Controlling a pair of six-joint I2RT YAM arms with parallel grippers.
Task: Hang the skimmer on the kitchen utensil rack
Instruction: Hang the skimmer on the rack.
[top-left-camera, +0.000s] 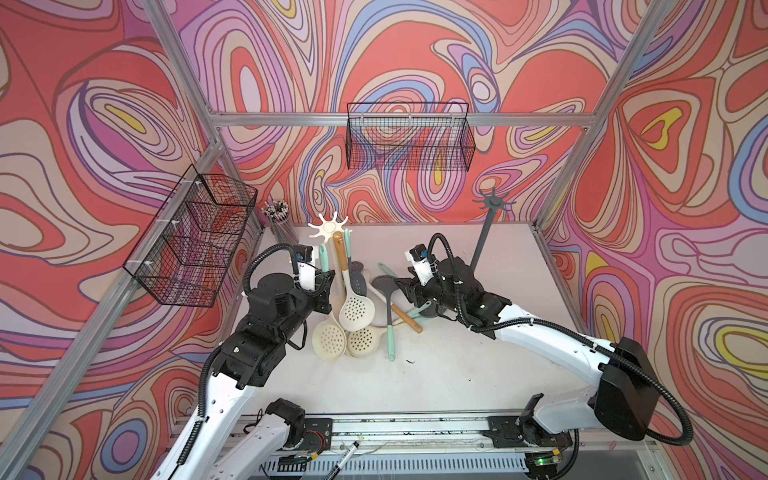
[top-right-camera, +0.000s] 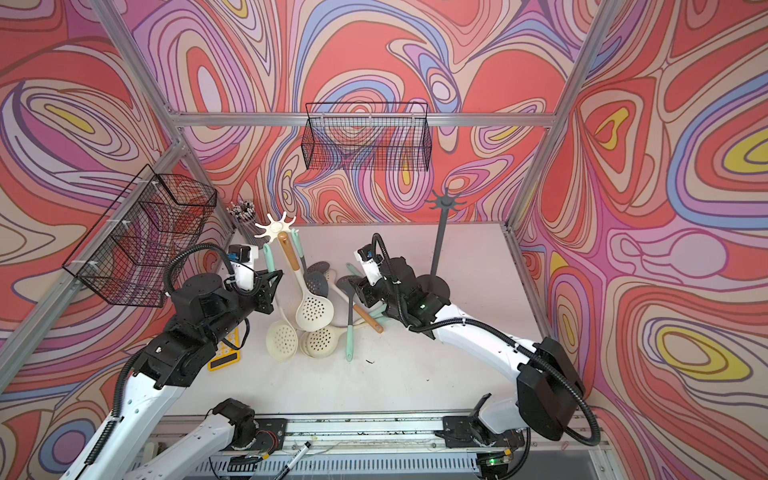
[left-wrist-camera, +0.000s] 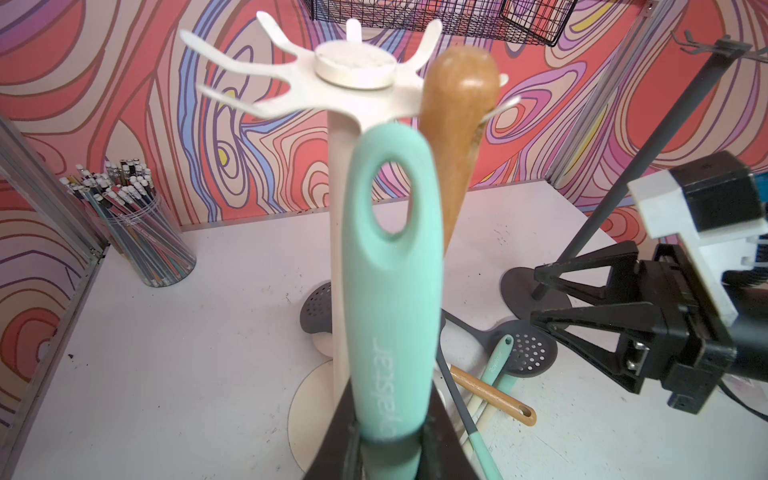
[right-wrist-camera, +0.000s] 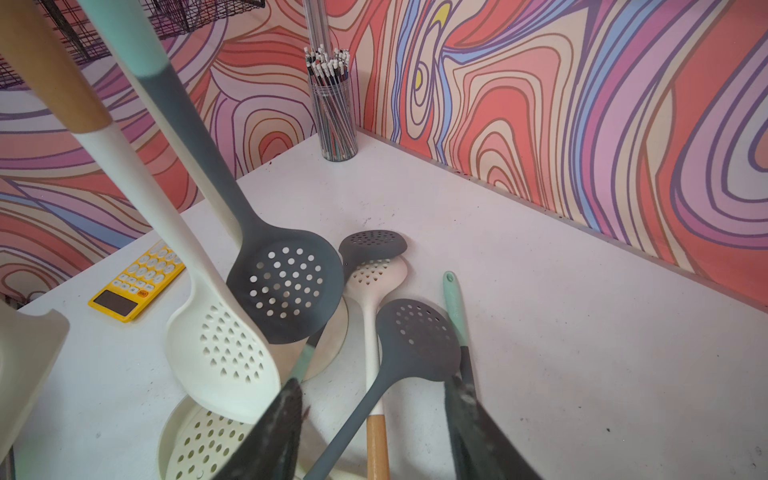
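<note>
My left gripper (left-wrist-camera: 390, 392) was closed on the mint handle of the skimmer (left-wrist-camera: 390, 266), which I held upright. Its hanging hole was just beside the white utensil rack (left-wrist-camera: 353, 68), below the hooks, at about 7 o'clock from the hub in both top views, and not yet on a hook. The rack stood at 11 o'clock on the table (top-left-camera: 457, 374). A wooden-handled skimmer (top-left-camera: 341, 259) hung on it. My right gripper (top-left-camera: 400, 287) had its fingers apart, gripping nothing, above loose skimmers (top-left-camera: 384, 284) lying at 3 o'clock from the rack.
</note>
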